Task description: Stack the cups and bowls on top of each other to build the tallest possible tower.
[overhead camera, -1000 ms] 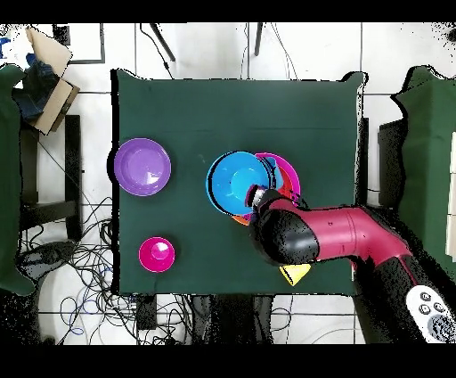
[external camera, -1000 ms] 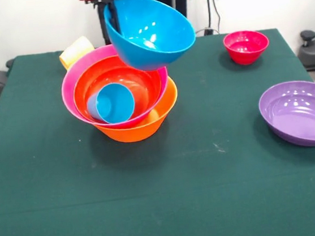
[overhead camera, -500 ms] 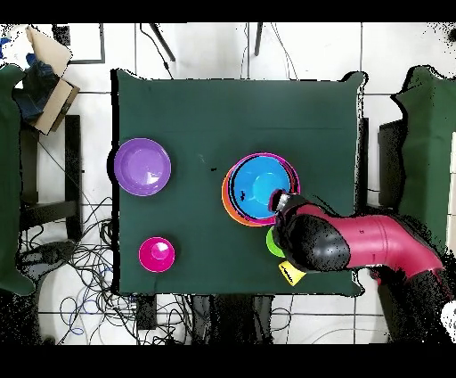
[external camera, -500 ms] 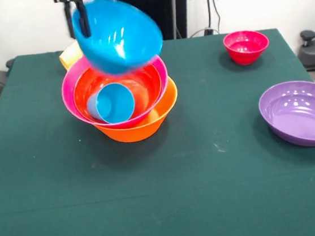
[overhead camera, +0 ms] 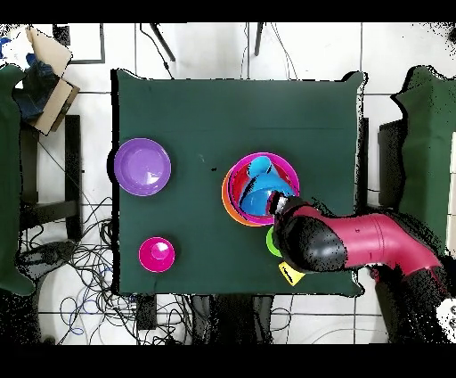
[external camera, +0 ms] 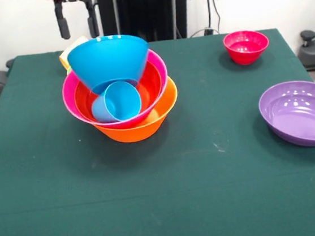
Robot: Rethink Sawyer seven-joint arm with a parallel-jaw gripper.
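We see the gripper (external camera: 77, 25) open and empty above the tower (external camera: 120, 102). The blue bowl (external camera: 108, 62) sits rim-up in the red-orange bowl (external camera: 151, 84), leaning on the light blue cup (external camera: 116, 101), which lies on its side, mouth toward the front camera. Pink bowl (external camera: 69, 92) and orange bowl (external camera: 147, 125) lie beneath.

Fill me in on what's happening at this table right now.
The red robot arm is stacking plastic bowls. Its claw hangs open and empty above the tower. The blue bowl sits on top, inside the red-orange and pink bowls, with the light blue cup lying on its side against it. The purple bowl and magenta bowl sit apart, unstacked.
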